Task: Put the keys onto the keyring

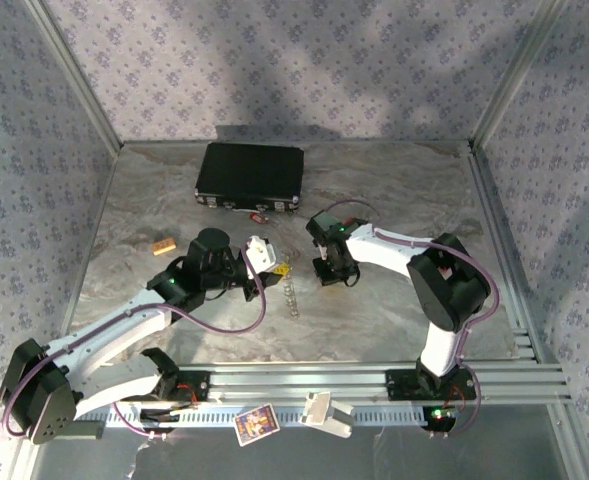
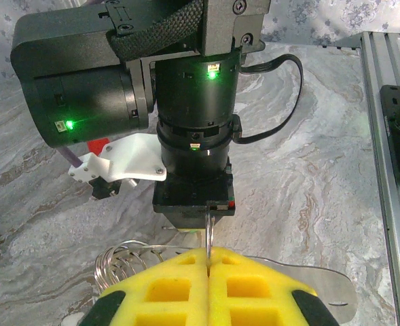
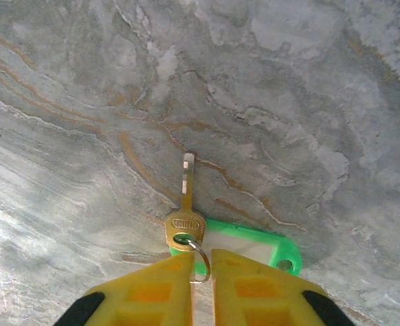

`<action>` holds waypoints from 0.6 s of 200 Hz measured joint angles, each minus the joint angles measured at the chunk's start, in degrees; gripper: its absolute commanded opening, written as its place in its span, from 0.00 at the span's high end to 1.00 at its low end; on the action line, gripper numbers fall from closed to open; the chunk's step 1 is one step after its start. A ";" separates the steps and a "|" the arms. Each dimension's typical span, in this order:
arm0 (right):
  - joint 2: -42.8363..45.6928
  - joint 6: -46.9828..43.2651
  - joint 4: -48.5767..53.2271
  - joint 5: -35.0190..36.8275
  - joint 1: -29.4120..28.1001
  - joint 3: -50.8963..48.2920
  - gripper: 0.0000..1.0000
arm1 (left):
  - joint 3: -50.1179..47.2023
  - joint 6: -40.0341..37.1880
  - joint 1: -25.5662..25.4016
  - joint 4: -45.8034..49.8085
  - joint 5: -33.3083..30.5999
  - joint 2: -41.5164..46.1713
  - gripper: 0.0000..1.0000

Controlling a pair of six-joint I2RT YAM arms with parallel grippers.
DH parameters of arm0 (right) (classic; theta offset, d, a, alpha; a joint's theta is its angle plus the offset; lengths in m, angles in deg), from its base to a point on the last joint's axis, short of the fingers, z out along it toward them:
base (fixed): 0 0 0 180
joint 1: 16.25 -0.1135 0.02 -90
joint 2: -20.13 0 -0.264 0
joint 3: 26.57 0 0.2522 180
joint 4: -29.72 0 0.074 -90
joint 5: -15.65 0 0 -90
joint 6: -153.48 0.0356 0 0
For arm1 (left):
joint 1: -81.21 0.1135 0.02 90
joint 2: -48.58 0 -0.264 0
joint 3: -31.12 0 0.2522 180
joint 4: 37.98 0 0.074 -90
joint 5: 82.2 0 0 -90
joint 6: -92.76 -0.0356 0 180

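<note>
Two grips going: my left jaws are pinched together on the keyring [image 2: 104, 266], bottom centre of that wrist's frame, my right jaws barely apart around the green key [image 3: 254, 246], bottom centre on the tabletop [image 3: 288, 102].

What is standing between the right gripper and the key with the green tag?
Nothing visible. The key lies on the table right at the right gripper, its small ring in the gap between the pads.

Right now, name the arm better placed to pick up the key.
Right. The right tool sits over the green-tagged key, its loop between the fingers. The left tool is shut on the ring.
</note>
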 measured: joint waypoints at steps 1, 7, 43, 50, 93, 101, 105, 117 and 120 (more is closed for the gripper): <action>0.00 0.00 -0.02 -0.02 0.00 0.00 0.83 | 0.00 0.00 0.00 0.00 0.00 0.00 1.00; -0.04 0.00 -0.13 -0.24 0.04 0.00 0.82 | 0.00 0.00 0.00 0.02 0.00 0.00 1.00; -0.09 0.04 -0.83 -1.29 0.26 0.00 0.82 | 0.00 0.00 0.00 0.00 0.00 0.00 1.00; -0.09 0.04 -0.98 -1.46 0.33 0.00 0.82 | 0.00 0.00 0.00 0.00 0.00 0.00 1.00; -0.09 0.24 -1.53 -1.77 0.42 0.00 0.89 | 0.00 0.00 0.00 0.02 0.00 0.00 1.00; -0.09 0.28 -1.60 -1.77 0.42 0.00 0.90 | 0.00 0.00 0.00 0.02 0.00 0.00 1.00; -0.09 0.28 -1.64 -1.77 0.42 0.00 0.91 | 0.00 0.00 0.00 0.02 0.00 0.00 1.00; -0.09 0.31 -1.64 -1.77 0.42 0.00 0.93 | 0.00 0.00 0.00 0.00 0.00 0.00 1.00; -0.09 0.28 -1.64 -1.75 0.42 0.00 0.94 | 0.00 0.00 0.00 0.00 0.00 0.00 1.00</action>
